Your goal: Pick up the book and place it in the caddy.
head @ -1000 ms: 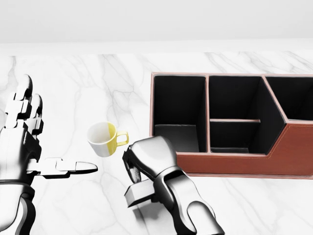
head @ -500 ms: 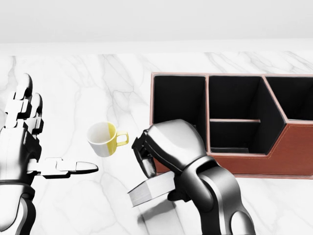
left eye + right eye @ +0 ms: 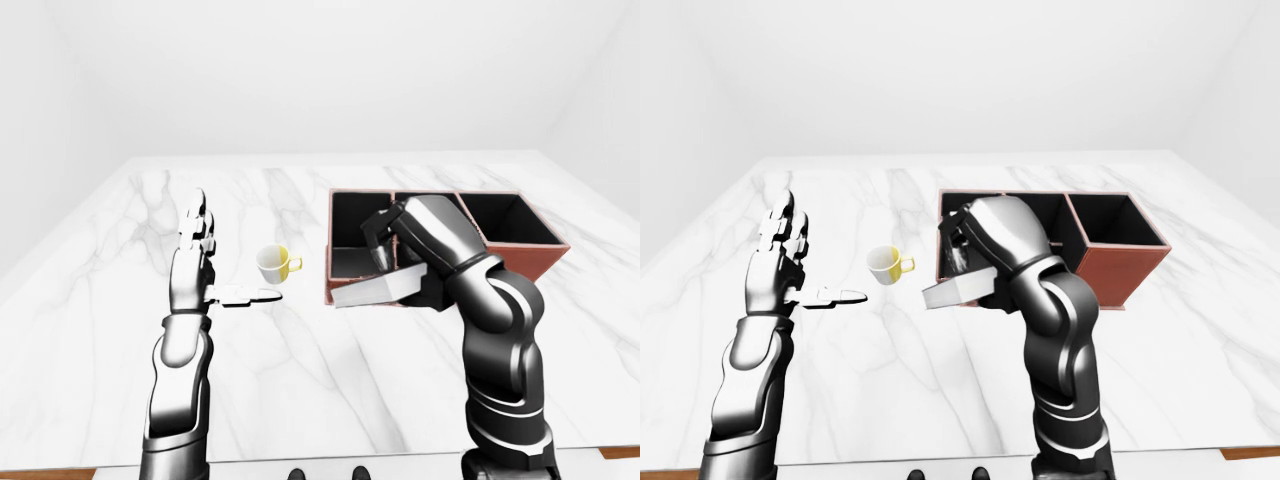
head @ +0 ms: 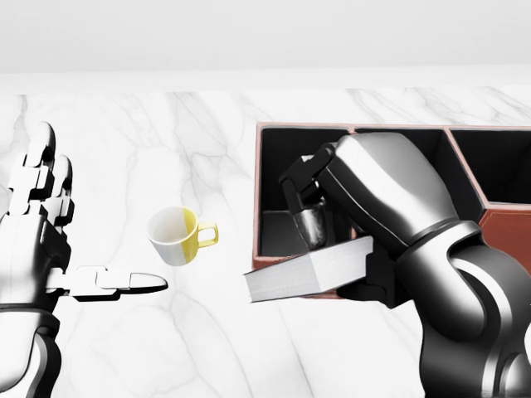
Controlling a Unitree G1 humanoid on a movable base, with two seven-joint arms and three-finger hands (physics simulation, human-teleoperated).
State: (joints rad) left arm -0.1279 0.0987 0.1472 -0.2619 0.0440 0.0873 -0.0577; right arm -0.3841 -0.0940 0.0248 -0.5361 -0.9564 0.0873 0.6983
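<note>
My right hand grips the flat grey book, long axis level, by the leather-brown caddy; left hand spread wide.

books: 1 | caddies: 1 | cups: 1 | hands: 2

A white cup with a yellow handle and yellow outer wall lies tilted on the white marble surface, left of centre. A plain white wall stands beyond the far edge.
</note>
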